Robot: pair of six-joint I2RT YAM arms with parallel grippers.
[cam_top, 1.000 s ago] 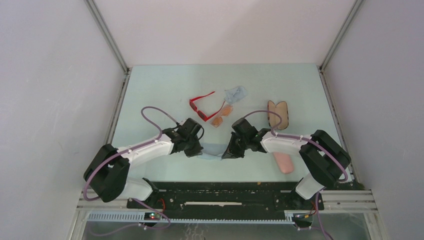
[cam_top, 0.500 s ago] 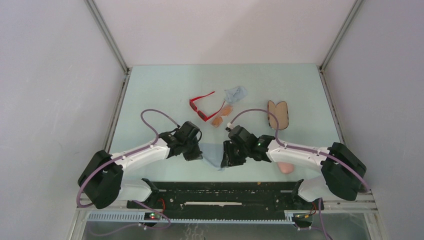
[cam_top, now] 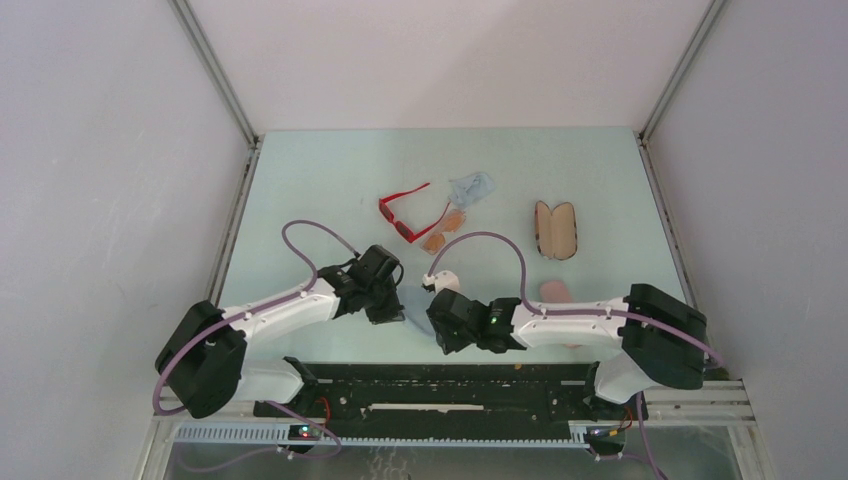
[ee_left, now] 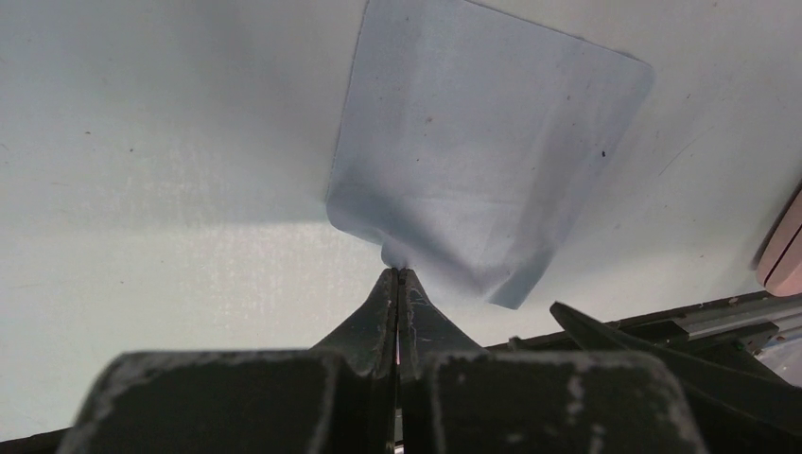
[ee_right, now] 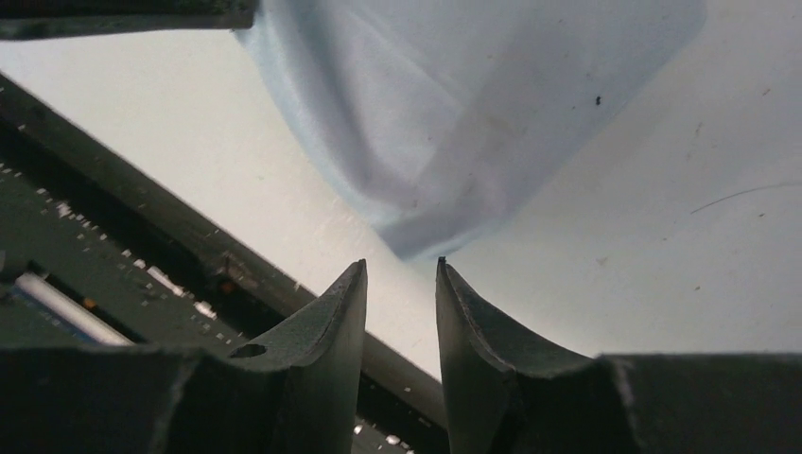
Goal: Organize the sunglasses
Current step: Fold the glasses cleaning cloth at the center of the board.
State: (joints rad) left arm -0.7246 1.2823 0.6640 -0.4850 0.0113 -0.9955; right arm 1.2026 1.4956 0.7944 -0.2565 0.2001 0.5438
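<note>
The red-framed sunglasses [cam_top: 402,212] lie at mid-table, with the slim orange-lens pair [cam_top: 443,230] touching them on the right. Neither gripper is near them. A flat pale blue cloth [cam_top: 413,302] lies near the front edge between the two grippers. My left gripper [cam_top: 393,309] is shut on the cloth's near corner [ee_left: 397,272], and the cloth [ee_left: 482,161] spreads out beyond the tips. My right gripper [cam_top: 433,320] is open and empty [ee_right: 402,265], its tips just short of the cloth's corner [ee_right: 454,123].
An open plaid case [cam_top: 555,229] lies at the right. A pink case [cam_top: 554,291] is partly hidden behind my right arm and shows at the left wrist view's right edge [ee_left: 785,251]. A crumpled blue cloth [cam_top: 472,187] lies behind the sunglasses. The black base rail [ee_right: 95,236] runs close by.
My right arm has moved a little toward the near edge. The flat cloth lies about where it was. My left arm has barely moved.
</note>
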